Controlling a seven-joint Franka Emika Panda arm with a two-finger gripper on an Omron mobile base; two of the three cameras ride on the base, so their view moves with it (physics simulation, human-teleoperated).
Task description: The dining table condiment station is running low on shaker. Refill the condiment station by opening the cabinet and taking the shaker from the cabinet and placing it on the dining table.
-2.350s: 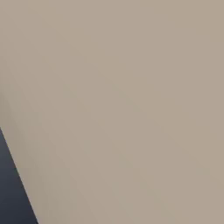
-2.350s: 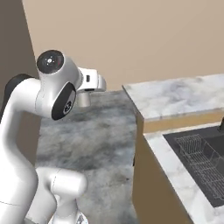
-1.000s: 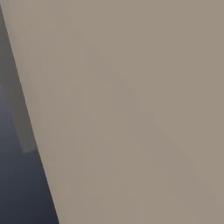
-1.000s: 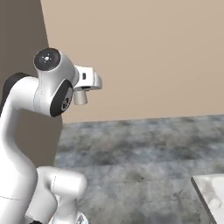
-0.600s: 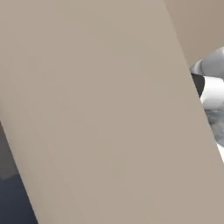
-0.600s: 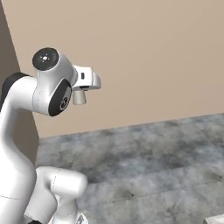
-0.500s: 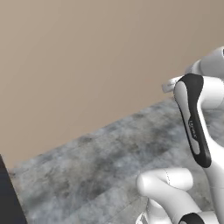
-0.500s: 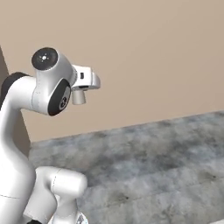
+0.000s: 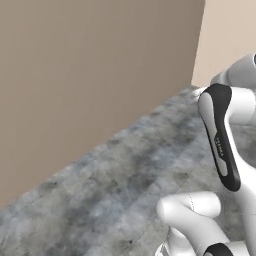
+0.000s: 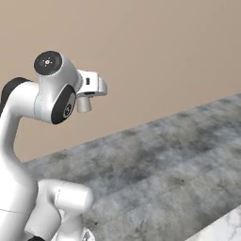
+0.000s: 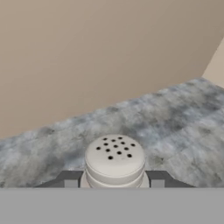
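Two fingers of the gripper (image 11: 114, 183) clamp the shaker (image 11: 114, 161), its holed cap facing the camera.

Both base views look forward and down from behind the arm (image 10: 42, 122), left and right, sharing the grey stone floor (image 9: 125, 190) and tan wall (image 9: 90, 75); the hand view faces that floor and wall close over the shaker (image 11: 114, 161).
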